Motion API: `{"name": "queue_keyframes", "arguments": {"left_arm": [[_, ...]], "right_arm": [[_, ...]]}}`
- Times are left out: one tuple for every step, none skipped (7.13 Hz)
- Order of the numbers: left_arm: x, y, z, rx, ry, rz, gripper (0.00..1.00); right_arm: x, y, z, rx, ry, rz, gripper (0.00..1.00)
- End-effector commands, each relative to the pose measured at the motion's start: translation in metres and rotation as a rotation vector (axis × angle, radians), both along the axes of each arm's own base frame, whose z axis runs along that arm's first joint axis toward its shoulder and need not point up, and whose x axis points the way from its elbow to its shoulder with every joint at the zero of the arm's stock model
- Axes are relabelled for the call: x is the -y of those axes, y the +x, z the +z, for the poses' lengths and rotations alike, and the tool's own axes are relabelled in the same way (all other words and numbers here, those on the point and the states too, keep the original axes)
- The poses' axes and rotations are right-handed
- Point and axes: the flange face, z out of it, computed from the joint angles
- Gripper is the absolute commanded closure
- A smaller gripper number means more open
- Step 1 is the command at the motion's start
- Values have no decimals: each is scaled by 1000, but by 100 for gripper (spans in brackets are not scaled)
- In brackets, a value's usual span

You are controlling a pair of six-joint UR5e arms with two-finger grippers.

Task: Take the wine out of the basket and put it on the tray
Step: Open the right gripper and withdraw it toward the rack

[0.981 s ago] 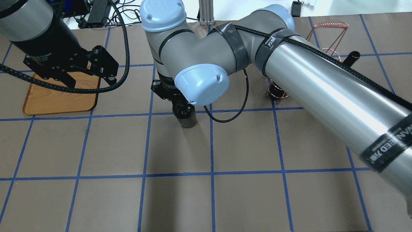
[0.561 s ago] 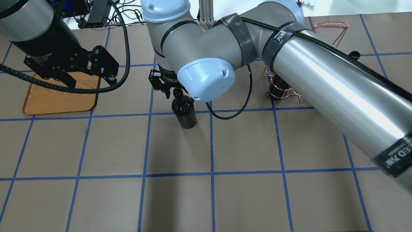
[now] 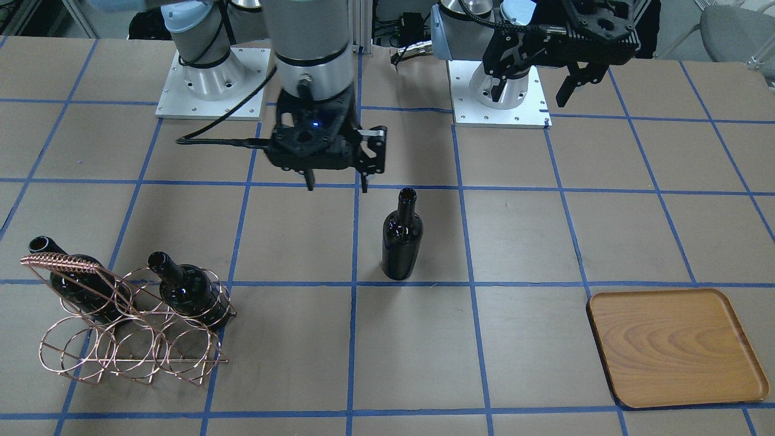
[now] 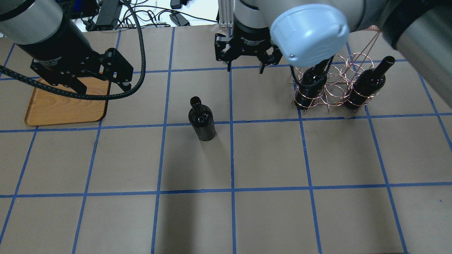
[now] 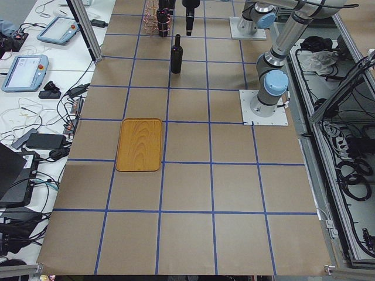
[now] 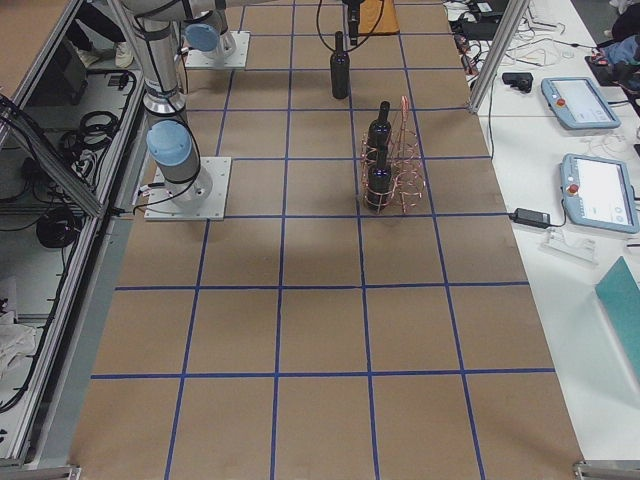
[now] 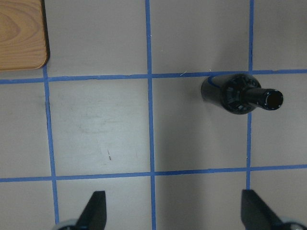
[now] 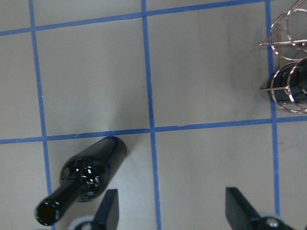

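Observation:
One wine bottle (image 4: 202, 121) stands upright and alone on the table's middle, also in the front view (image 3: 399, 242) and both wrist views (image 7: 235, 93) (image 8: 88, 175). My right gripper (image 4: 245, 70) (image 3: 336, 186) is open and empty, raised, between that bottle and the basket (image 4: 332, 88) (image 3: 133, 339). Two more bottles (image 4: 307, 86) (image 4: 367, 84) lean in the basket. My left gripper (image 4: 101, 87) (image 3: 527, 97) is open and empty, held high over bare table on my side of the wooden tray (image 4: 63, 109) (image 3: 672, 345), which holds nothing.
The brown table cover carries a blue tape grid. Cables and devices lie past the far edge (image 4: 106, 14). Both arm bases (image 3: 209, 85) (image 3: 502, 91) stand on the robot's side.
My right gripper has let go of the standing bottle, risen and moved away toward the basket. The bottle stays upright in place. My left gripper has barely moved.

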Motion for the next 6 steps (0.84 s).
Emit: {"name": "queue_keyframes", "arguments": {"left_arm": [[12, -12, -5, -91, -10, 99, 0], [20, -28, -14, -116, -22, 80, 0], [22, -58, -27, -116, -32, 52, 0], [25, -87, -40, -117, -46, 59, 0], [32, -102, -60, -95, -29, 69, 0], [47, -106, -76, -69, -38, 65, 0]], "right_arm": [[27, -90, 13, -40, -23, 90, 2], [32, -111, 5, -58, -4, 68, 0], [31, -122, 0, -120, 27, 58, 0], [30, -130, -1, -178, 45, 49, 0], [29, -133, 0, -212, 46, 46, 0], [23, -134, 3, -215, 38, 44, 0]]}}
